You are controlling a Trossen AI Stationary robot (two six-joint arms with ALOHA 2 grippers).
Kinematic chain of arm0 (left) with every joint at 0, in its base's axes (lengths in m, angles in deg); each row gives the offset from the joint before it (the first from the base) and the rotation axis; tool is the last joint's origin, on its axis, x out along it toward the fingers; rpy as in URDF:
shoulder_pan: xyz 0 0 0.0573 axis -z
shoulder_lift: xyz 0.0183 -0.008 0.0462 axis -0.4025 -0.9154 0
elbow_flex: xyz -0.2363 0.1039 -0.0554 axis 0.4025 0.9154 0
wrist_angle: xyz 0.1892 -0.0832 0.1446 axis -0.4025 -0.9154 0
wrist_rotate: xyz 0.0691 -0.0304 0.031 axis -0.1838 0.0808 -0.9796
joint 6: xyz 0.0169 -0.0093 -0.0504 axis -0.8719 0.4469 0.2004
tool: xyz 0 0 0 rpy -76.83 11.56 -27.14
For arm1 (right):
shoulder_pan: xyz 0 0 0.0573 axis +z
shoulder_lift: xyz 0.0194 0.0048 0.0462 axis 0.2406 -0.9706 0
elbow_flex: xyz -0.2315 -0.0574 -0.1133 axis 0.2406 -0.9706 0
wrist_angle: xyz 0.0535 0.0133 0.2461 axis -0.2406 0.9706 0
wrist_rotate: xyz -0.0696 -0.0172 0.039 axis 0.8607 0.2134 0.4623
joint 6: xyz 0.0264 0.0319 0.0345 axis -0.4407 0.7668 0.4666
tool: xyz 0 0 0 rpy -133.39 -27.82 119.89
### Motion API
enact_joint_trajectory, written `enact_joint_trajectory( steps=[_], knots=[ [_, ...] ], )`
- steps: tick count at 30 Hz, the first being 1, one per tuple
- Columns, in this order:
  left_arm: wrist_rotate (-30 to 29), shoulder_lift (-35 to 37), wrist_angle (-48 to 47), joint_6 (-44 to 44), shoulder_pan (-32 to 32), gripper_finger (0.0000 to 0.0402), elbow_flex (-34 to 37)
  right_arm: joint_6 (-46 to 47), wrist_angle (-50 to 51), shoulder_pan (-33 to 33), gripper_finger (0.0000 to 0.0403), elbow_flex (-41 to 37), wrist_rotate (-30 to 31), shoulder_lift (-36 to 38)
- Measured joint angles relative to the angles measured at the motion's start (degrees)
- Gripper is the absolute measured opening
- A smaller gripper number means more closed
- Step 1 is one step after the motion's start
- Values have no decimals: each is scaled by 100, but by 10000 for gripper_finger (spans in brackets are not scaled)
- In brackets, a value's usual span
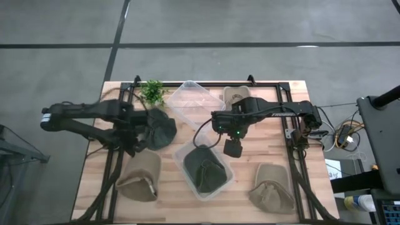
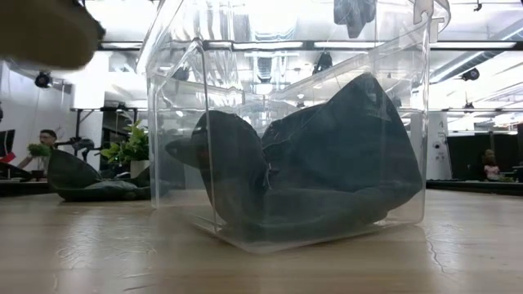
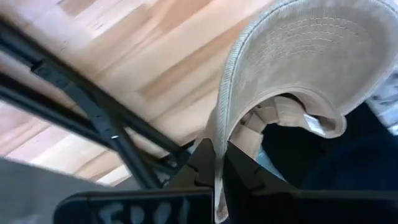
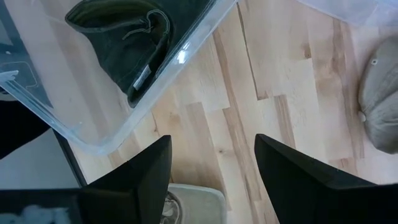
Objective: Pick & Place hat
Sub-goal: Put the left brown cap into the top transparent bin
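Observation:
My left gripper [image 1: 134, 145] [image 3: 217, 180] is over the table's left half, shut on a tan cap [image 1: 140, 176] [image 3: 311, 56]. In the low view the tan cap [image 2: 41, 33] shows high above the tabletop. A dark cap [image 1: 159, 128] [image 2: 82, 181] [image 3: 367, 162] lies on the table just beyond it. My right gripper [image 1: 232, 148] [image 4: 212, 144] hangs open over bare wood at mid-table. It is beside the far corner of a clear bin [image 1: 185, 164] [image 2: 176, 122] [image 4: 180, 56]. A dark green cap [image 1: 206, 172] [image 2: 327, 163] [image 4: 124, 37] lies in that bin. My left gripper pinches the tan cap's brim at its edge [image 3: 219, 140] between the two fingers, and the brim's rim runs straight into the gap. The cap's underside faces the wrist camera. The cap extends from the fingers toward the table's near edge and looks lifted clear in the low view.
A second clear bin [image 1: 194, 103] stands tilted at the far middle, with a small green plant [image 1: 152, 92] to its left. One more tan cap [image 1: 236, 95] lies at the far edge and another [image 1: 272, 189] [image 4: 379, 106] near the right corner. Black frame rails [image 3: 93, 106] cross the tabletop.

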Motion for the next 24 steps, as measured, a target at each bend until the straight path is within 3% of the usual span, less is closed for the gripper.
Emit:
enact_joint_trajectory(
  steps=[5,10,13,17,24],
  knots=[
    [-424,376,-55,539,-28,7,-995,-1,25,2,224,1,-2,41],
    [-1869,604,290,1345,-98,7,-1701,8,26,0,224,62,65,227],
    [-2860,658,936,1733,-171,7,-1913,40,26,-19,224,137,195,381],
    [-3704,647,1917,1782,-267,7,-1994,287,27,-39,224,256,302,698],
    [-4108,355,3010,1513,-841,6,-1976,662,-53,-35,224,350,565,1411]
  ],
)
